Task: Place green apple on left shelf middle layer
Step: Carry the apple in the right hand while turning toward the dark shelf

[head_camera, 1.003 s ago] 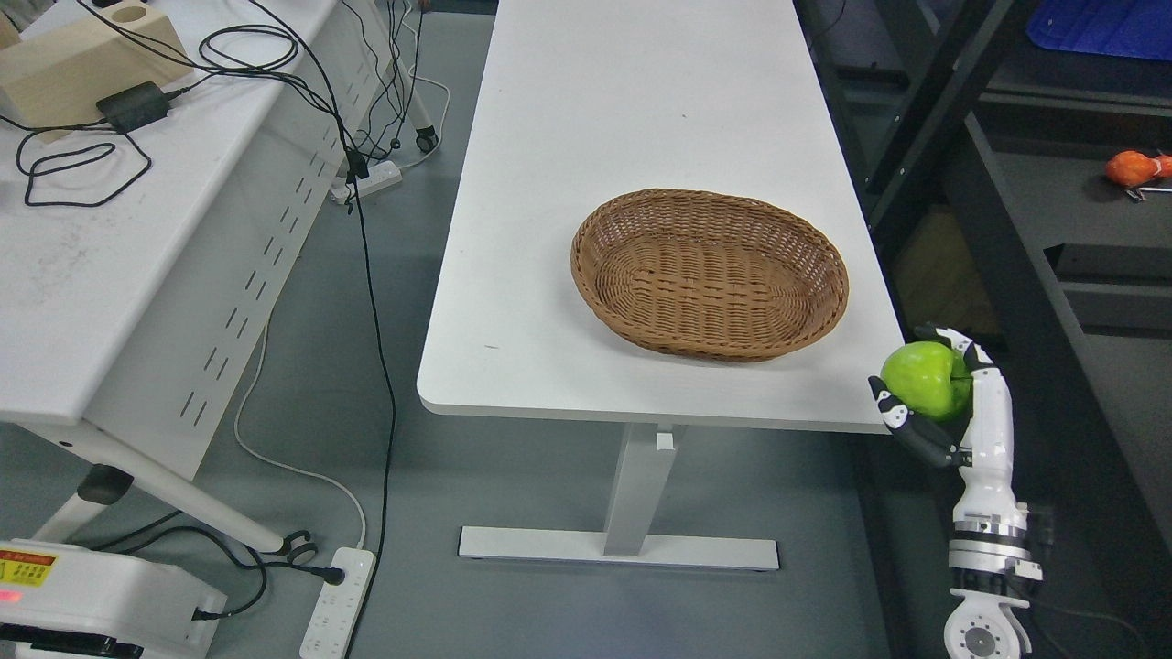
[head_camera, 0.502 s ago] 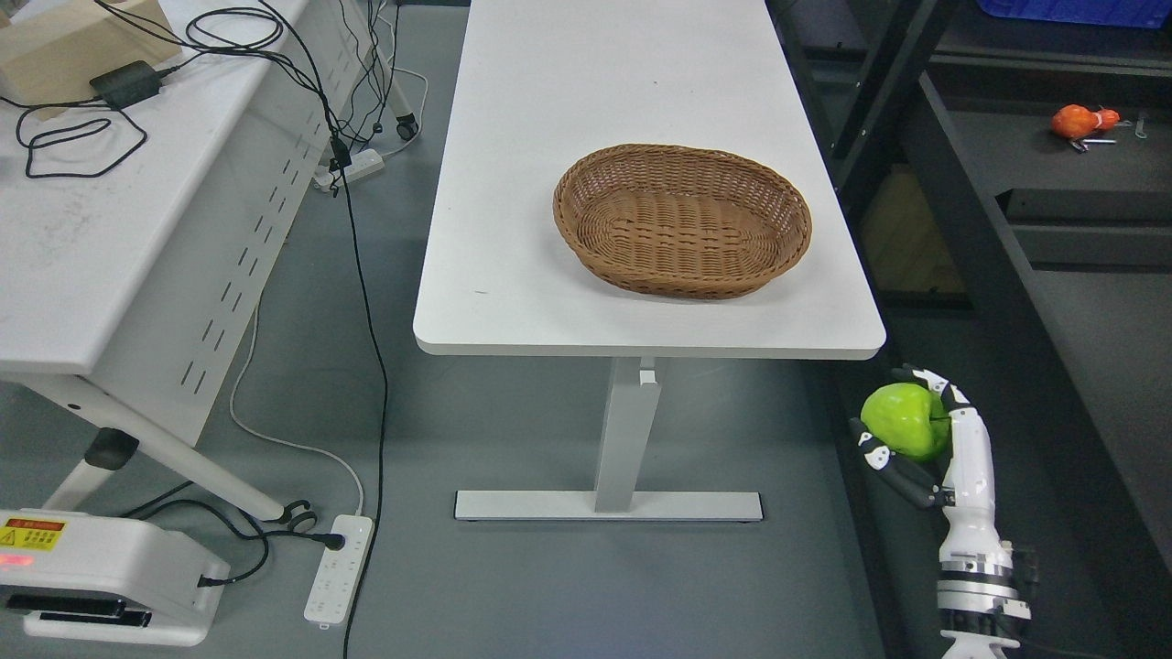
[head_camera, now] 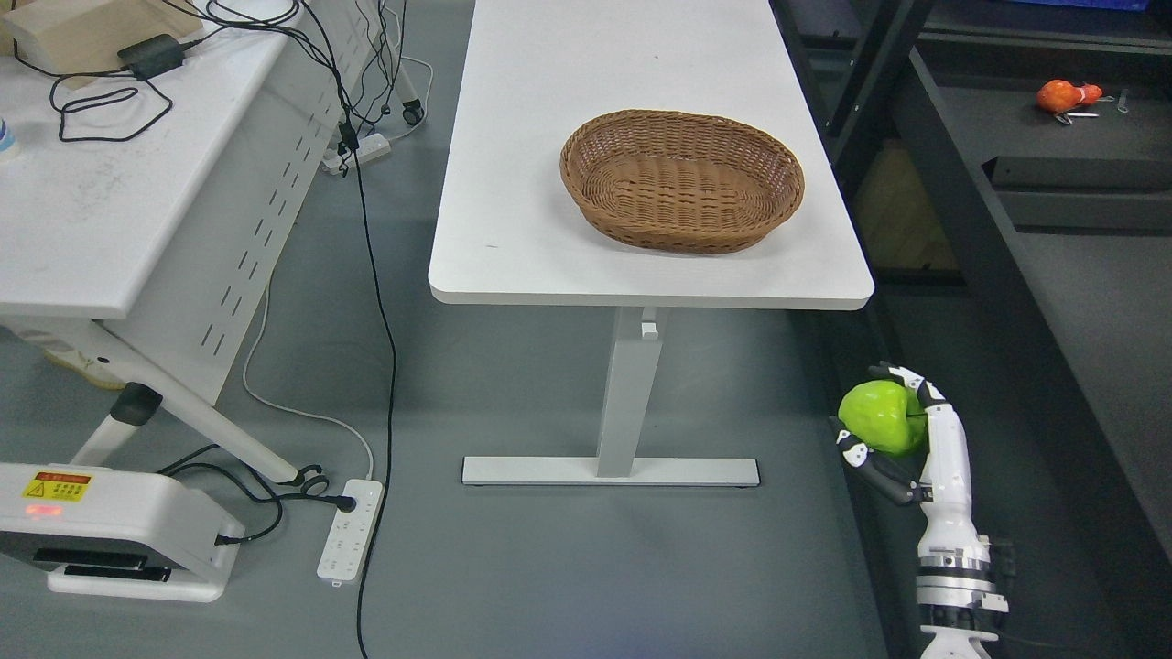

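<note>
Gripping the green apple, the right hand rises from the lower right corner of the head view, forearm white and nearly upright, fingers pointing up. The apple is roundish, so no clear long axis shows; a small dark dimple faces right, toward the palm, which suggests its stem axis lies roughly level, left to right. The fingers curl closely over the top of the fruit while the thumb presses in from below and left, so the hand is closed around the apple with most of the green skin left showing. Hand and apple hang over the grey floor, below and just right of the desk's near right corner, clear of its edge.

On the desk, a brown wicker basket sits toward the right edge, nearer the front than the back.

Dark shelving fills the right side of the view, and a small orange object lies on one of its levels, near the top right.

At the lower left, a white machine on the floor carries a yellow and red warning label; its writing is too small to read. A white power strip lies just beside it.
</note>
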You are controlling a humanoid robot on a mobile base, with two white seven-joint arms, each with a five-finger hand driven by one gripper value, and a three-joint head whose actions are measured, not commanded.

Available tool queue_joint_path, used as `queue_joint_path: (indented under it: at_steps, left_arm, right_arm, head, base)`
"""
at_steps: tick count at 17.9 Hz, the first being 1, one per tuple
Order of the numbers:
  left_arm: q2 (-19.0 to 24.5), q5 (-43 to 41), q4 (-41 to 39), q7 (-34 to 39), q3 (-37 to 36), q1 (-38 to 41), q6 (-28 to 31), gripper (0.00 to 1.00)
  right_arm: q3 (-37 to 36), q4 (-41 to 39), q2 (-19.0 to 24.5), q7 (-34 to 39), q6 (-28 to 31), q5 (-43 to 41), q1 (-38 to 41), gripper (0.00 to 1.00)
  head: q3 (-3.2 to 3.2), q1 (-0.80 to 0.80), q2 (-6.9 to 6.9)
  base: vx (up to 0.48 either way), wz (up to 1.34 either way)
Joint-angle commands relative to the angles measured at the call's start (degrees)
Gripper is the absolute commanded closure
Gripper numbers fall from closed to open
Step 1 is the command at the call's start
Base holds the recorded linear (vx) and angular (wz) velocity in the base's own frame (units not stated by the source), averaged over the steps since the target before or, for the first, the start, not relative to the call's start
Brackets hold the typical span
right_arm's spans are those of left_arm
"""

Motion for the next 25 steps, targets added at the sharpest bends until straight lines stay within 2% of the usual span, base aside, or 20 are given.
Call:
queue_joint_path:
  at_steps: [1, 15, 25]
  left_arm:
    - [1.00, 0.00, 0.00, 0.05, 0.00, 0.00, -0.02, 0.00]
    - [1.00, 0.00, 0.00, 0.05, 0.00, 0.00, -0.02, 0.00]
    - [1.00, 0.00, 0.00, 0.05, 0.00, 0.00, -0.02, 0.00]
  right_arm:
    - [1.46, -0.22, 0.51, 0.02, 0.94, 0.16, -2.09, 1.00]
    - [2.42, -0.04, 0.60, 0.02, 0.86, 0.51, -1.65, 1.00]
    - [2.78, -0.04, 0.68, 0.02, 0.59, 0.42, -0.51, 1.00]
  head:
    - [0.00, 0.00, 0.00]
    - [0.00, 0.00, 0.00]
    - [0.00, 0.00, 0.01]
  base:
    - [-0.175, -0.02]
    - [-0.158, -0.04]
    - [-0.131, -0.57]
